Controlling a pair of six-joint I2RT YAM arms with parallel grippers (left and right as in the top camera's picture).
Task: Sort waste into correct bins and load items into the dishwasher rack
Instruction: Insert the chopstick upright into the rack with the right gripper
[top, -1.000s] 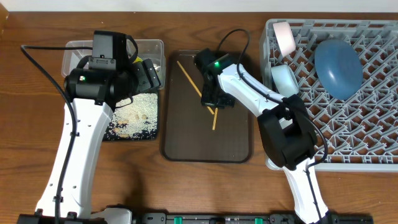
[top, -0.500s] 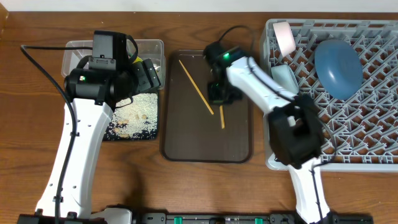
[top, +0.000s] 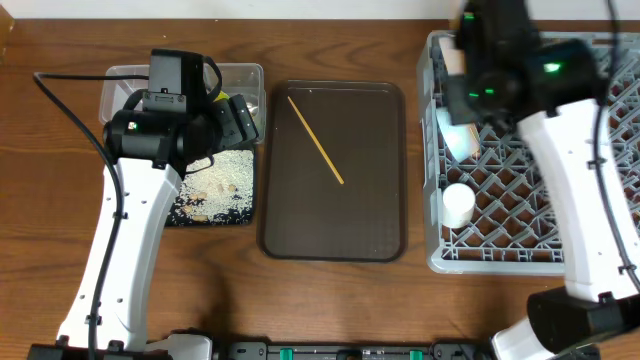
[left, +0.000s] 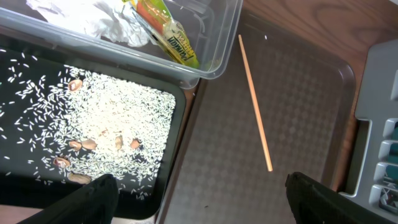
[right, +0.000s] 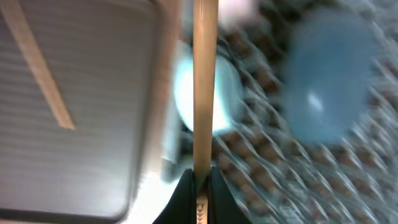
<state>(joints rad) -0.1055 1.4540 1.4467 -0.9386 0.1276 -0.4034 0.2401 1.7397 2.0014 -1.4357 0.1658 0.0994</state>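
My right gripper (right: 200, 177) is shut on one wooden chopstick (right: 205, 74) and holds it above the left side of the grey dishwasher rack (top: 500, 215). The view is blurred by motion. Under it are the light blue bowl (right: 229, 93) and the dark blue bowl (right: 329, 81). The other chopstick (top: 315, 140) lies on the brown tray (top: 335, 215). A white cup (top: 457, 203) stands in the rack. My left gripper (left: 202, 186) is open and empty over the black tray of rice (left: 93, 124). The clear tub (left: 205, 56) holds the tissue (left: 106, 22) and wrapper (left: 165, 34).
The brown serving tray lies between the bins on the left and the rack on the right. My right arm (top: 560, 120) covers the upper part of the rack in the overhead view. Bare wooden table (top: 330, 310) runs along the front.
My right gripper has lifted one chopstick off the brown tray and carried it right, over the rack. The other chopstick stays on the tray. My left arm has not moved.
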